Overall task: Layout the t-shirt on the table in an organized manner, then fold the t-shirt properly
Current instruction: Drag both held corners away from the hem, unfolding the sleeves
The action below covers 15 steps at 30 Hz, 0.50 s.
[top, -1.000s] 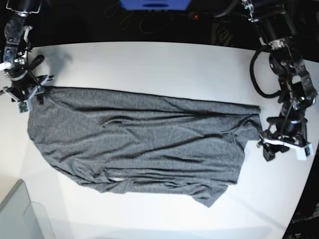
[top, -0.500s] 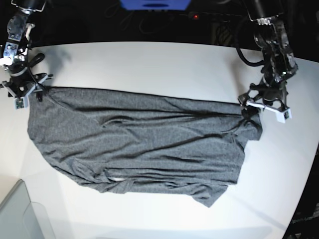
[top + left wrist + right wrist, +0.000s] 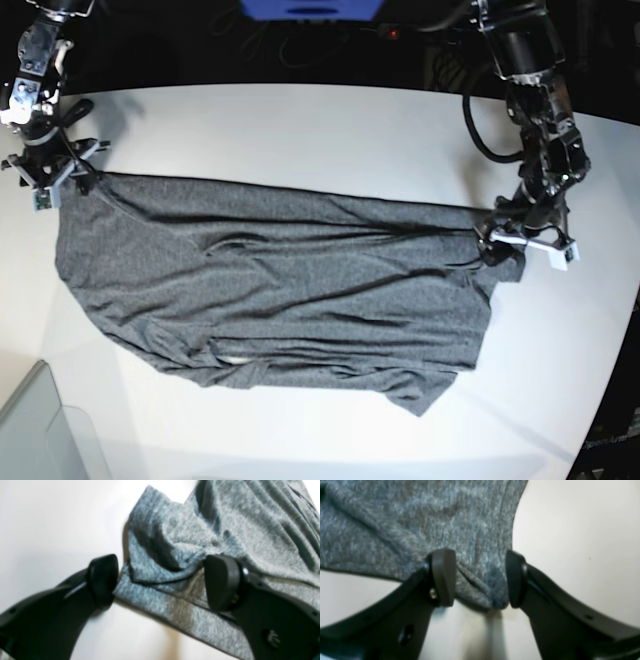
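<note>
A: Right gripper (image 3: 52, 180), black two-finger, far left of base view, sits at the top-left corner of the dark heather-grey knit t-shirt (image 3: 280, 290). Wrist view: jaws apart, that corner lying between the pads (image 3: 443, 577), not pinched.

B: Ok. Shirt position?

A: Spread sideways across the middle of the glossy white curved-edge table (image 3: 300, 125). Mostly flat; long creases through the middle, lower hem wavy, a flap sticking out bottom right.

B: Other arm?

A: Left gripper (image 3: 524, 243), same black type, at the shirt's right end. Jaws wide, bunched hem corner between them, nothing clamped.

B: Progress?

A: My read: layout roughly done but untidy, no fold visible. Smoothing plus all folding left.

B: Edges, room?

A: Translucent grey bin corner (image 3: 40, 430) bottom left, close to the shirt's lower-left edge. Plenty of bare table behind the shirt; less in front. Right end well short of the table's curved rim, so some room to pull that way.
</note>
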Motion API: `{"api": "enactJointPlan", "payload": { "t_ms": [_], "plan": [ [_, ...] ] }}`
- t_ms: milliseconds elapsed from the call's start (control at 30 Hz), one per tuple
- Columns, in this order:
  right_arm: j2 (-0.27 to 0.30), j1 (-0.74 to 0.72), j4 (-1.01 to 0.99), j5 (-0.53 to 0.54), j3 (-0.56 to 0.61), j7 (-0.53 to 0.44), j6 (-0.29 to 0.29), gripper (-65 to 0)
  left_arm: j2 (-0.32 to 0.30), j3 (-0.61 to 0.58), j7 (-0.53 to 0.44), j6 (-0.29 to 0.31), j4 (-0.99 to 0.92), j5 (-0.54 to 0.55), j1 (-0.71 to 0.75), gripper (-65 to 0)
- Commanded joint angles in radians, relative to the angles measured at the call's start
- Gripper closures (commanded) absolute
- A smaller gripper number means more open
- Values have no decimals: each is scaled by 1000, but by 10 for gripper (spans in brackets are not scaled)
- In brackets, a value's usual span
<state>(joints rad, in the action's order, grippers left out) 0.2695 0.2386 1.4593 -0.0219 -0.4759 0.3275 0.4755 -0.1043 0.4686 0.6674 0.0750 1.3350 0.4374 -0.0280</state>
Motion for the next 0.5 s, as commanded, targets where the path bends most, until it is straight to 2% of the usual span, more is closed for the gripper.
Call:
{"api": "enactJointPlan", "payload": {
  "t_ms": [0, 100, 267, 400, 467],
  "plan": [
    [20, -8, 17, 7, -8, -23, -4, -323, 1, -1, 32, -5, 4, 10, 0, -521],
    [20, -8, 17, 7, -8, -23, -4, -324, 2, -3, 33, -4, 1, 10, 3, -498],
    [18, 3, 56, 9, -10, -23, -4, -327, -1, -44, 32, -4, -30, 11, 0, -337],
    [17, 57, 153, 13, -4, -23, -2, -329, 4, -44, 32, -4, -33, 11, -5, -334],
    [-3, 66, 172, 13, -2, -23, -2, -330, 21, -44, 32, -4, -44, 8, -6, -322]
  ]
}}
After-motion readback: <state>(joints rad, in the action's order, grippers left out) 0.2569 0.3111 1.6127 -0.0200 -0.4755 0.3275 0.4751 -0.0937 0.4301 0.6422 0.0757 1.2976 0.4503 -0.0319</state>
